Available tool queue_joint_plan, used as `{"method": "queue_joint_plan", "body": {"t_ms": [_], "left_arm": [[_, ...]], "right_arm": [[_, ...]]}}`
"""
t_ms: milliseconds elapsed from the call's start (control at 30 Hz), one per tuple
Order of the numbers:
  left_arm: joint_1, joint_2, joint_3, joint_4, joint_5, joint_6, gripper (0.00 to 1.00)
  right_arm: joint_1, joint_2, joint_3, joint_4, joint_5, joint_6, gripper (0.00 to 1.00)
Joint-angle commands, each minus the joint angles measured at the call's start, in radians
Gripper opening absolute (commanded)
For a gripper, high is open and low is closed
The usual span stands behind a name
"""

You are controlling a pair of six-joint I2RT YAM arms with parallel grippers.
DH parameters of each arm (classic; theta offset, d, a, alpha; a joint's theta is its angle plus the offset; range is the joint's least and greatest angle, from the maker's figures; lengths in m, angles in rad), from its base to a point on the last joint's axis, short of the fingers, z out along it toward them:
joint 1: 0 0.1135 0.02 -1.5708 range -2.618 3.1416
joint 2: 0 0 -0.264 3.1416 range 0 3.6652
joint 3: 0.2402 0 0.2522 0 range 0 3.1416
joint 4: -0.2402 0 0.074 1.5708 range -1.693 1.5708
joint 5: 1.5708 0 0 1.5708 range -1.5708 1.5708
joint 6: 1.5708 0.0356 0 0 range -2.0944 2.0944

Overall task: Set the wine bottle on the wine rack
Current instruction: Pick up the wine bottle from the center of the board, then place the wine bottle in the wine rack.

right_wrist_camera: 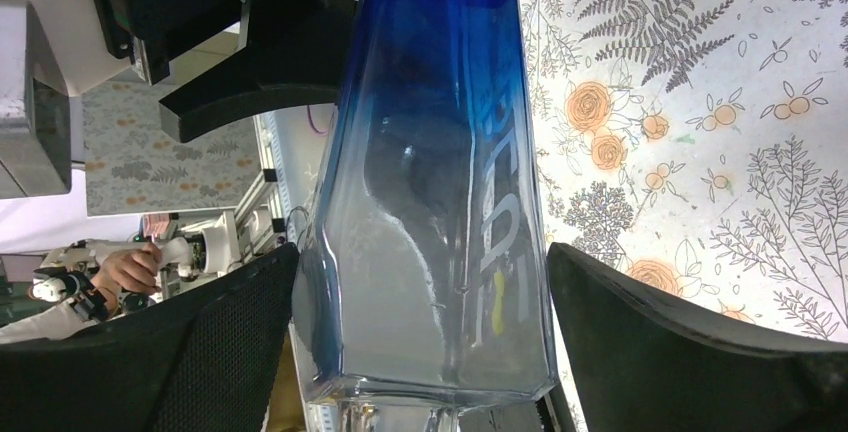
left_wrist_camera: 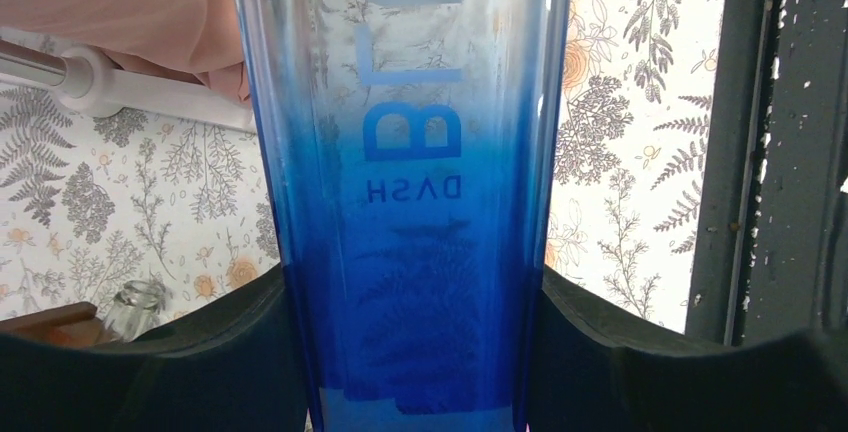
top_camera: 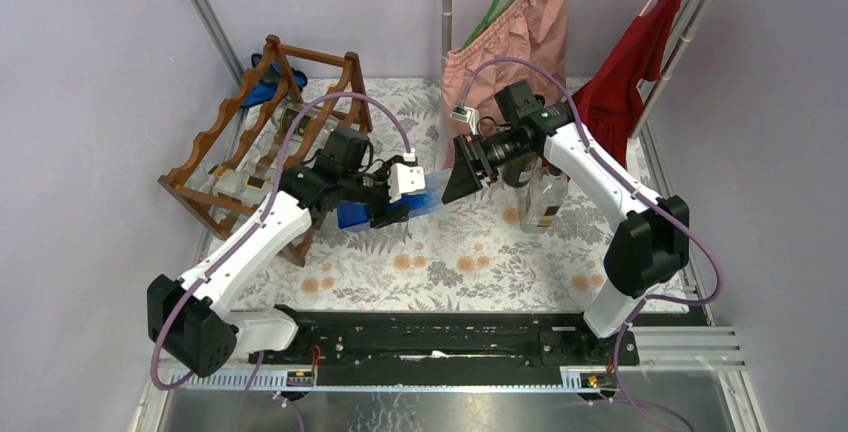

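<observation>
The step in hand looks like the handover in mid-air: the left gripper (top_camera: 388, 208) is clamped on the blue lower half of the bottle (top_camera: 425, 202), its fingers (left_wrist_camera: 200, 352) pressed against both flat sides. The bottle lies roughly level above the middle of the tabletop (top_camera: 450, 262), with its neck end towards the right. The right gripper (top_camera: 462, 180) stands spread wide around the clear shoulder end, its pads (right_wrist_camera: 680, 352) flanking the glass without seeming to pinch it. Next, the right arm probably needs to close its gripper on the bottle. The left can then open and leave the bottle to the right gripper. Room is tight at the rack: the rack already holds glass, and the left forearm crosses in front of it. A clear bottle (top_camera: 540, 202) stands just in front of the right arm, and garments (top_camera: 510, 22) hang along the far edge.
</observation>
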Motion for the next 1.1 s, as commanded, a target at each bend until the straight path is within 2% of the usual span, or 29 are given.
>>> {"method": "queue_joint_plan", "body": {"t_ms": [0, 333, 600, 767, 933, 967, 1033, 1067], "left_arm": [[-0.019, 0.000, 0.087, 0.058, -0.006, 0.067, 0.00], [-0.042, 0.024, 0.119, 0.014, -0.040, 0.125, 0.00], [-0.051, 0.020, 0.127, 0.001, -0.046, 0.143, 0.00], [-0.054, 0.023, 0.134, 0.000, -0.055, 0.145, 0.00], [-0.055, 0.030, 0.147, 0.000, -0.071, 0.142, 0.00], [-0.054, 0.031, 0.148, 0.000, -0.073, 0.141, 0.00], [-0.054, 0.030, 0.153, 0.001, -0.077, 0.137, 0.00], [-0.053, 0.030, 0.155, 0.000, -0.080, 0.132, 0.01]], "right_arm": [[0.009, -0.011, 0.045, 0.010, -0.095, 0.050, 1.00], [0.008, -0.003, 0.053, 0.040, -0.185, 0.102, 0.96], [-0.010, 0.003, 0.034, 0.075, -0.102, 0.198, 0.96], [-0.012, -0.005, 0.018, 0.097, -0.111, 0.223, 0.78], [-0.012, -0.016, 0.010, 0.075, -0.125, 0.199, 0.76], [-0.012, -0.020, 0.006, 0.077, -0.132, 0.197, 0.68], [-0.010, -0.021, -0.005, 0.090, -0.148, 0.207, 0.39], [-0.011, -0.021, -0.008, 0.094, -0.157, 0.208, 0.29]]}}
